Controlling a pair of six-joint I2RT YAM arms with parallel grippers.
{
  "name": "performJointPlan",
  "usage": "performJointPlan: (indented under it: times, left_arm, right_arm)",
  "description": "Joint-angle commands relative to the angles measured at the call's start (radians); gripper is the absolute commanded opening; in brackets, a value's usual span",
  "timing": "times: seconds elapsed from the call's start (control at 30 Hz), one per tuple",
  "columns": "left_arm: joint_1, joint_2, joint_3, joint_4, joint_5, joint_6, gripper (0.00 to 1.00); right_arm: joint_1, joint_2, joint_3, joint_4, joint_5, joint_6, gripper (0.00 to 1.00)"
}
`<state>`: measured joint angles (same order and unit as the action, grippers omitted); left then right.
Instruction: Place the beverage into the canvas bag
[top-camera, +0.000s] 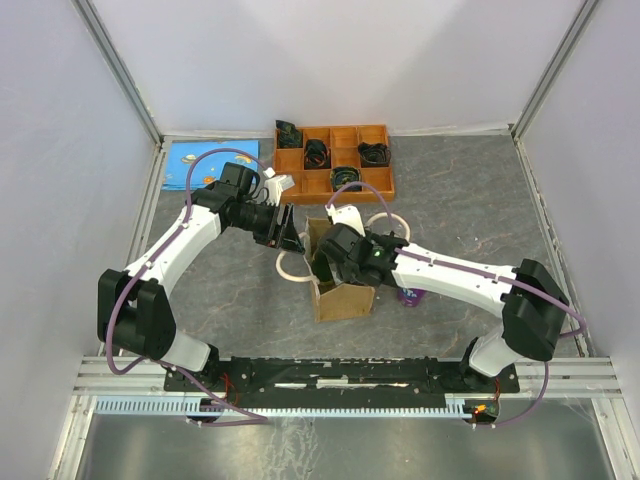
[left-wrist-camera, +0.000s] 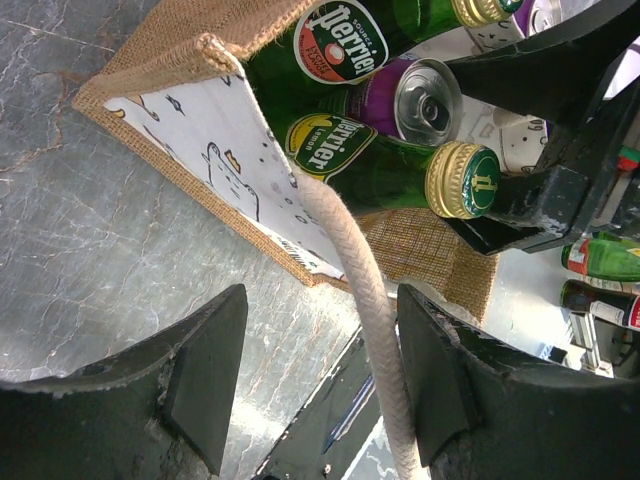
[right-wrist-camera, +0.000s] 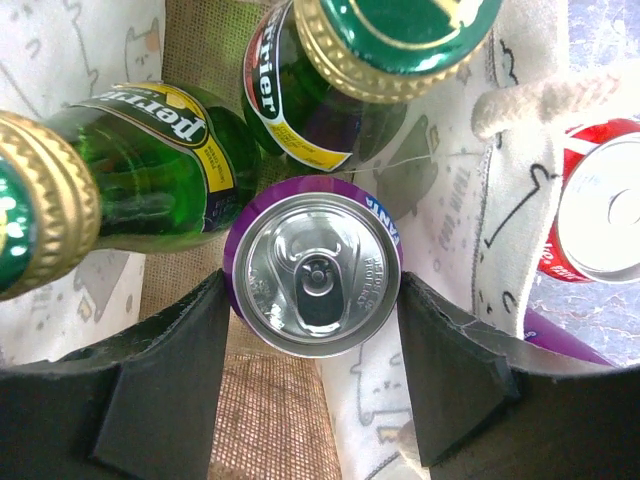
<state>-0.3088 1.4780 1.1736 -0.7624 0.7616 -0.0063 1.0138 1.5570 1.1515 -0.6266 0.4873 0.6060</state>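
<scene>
One canvas bag (top-camera: 345, 300); inside, two green Perrier bottles (right-wrist-camera: 150, 160) (right-wrist-camera: 330, 70); one purple can (right-wrist-camera: 312, 275); outside, one red can (right-wrist-camera: 600, 200).

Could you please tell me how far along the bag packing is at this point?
Done: two green Perrier bottles already sit in the canvas bag. In hand: the right gripper clasps the purple can between its jaws, down inside the bag; the left gripper, jaws open, straddles a rope handle. Left: release the can and withdraw; a red can waits outside.

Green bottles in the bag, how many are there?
2. One green bottle is left of the purple can, the other above it in the right wrist view; more could be hidden deeper.
</scene>
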Motion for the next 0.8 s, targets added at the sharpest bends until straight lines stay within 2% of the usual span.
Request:
performJointPlan:
  times: [0.0, 0.23, 0.37, 0.77]
  left_arm:
    - [0.0, -0.023, 0.033, 0.002, 0.026, 0.05, 0.68]
    - [0.0, -0.012, 0.037, 0.001, 0.028, 0.052, 0.68]
    - [0.0, -0.013, 0.031, 0.002, 0.028, 0.052, 0.68]
    - [0.0, -0.008, 0.026, 0.001, 0.027, 0.052, 0.68]
  right_arm:
    - [-0.002, -0.071, 0.098, -0.019, 0.036, -0.006, 0.63]
    - [-0.002, -0.077, 0.123, -0.031, 0.051, -0.017, 0.7]
    - [-0.002, -0.064, 0.101, -0.019, 0.054, -0.027, 0.71]
    - [-0.002, -0.017, -0.01, 0.187, 0.074, -0.093, 0.69]
